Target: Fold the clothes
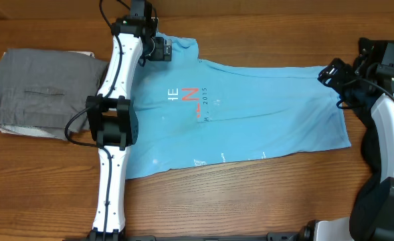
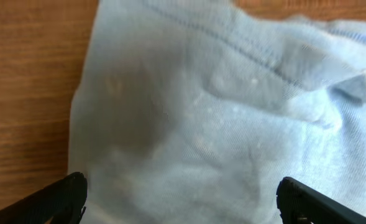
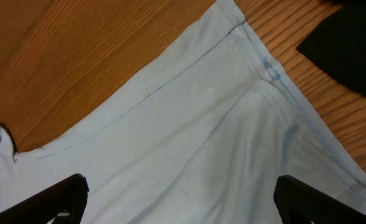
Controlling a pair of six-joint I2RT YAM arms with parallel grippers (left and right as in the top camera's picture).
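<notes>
The clothes, a light blue T-shirt (image 1: 250, 114), lie flat across the wooden table, spread in a broad, rough rectangle with a red-and-blue print (image 1: 188, 96) showing near the middle. My left gripper (image 1: 163, 50) hovers over the shirt's upper left corner, open, with nothing between its fingers. In the left wrist view the fabric (image 2: 201, 124) fills the space beneath the open gripper (image 2: 183, 193). My right gripper (image 1: 334, 70) is open above the shirt's upper right corner. The right wrist view shows a hemmed corner (image 3: 257, 68) ahead of the open gripper (image 3: 179, 193).
A folded grey garment (image 1: 43, 94) rests on something white at the table's left end, beside the left arm (image 1: 113, 120). Bare wood (image 1: 250, 194) runs along the front of the shirt. A black shape (image 3: 350, 43) lies past the shirt's corner in the right wrist view.
</notes>
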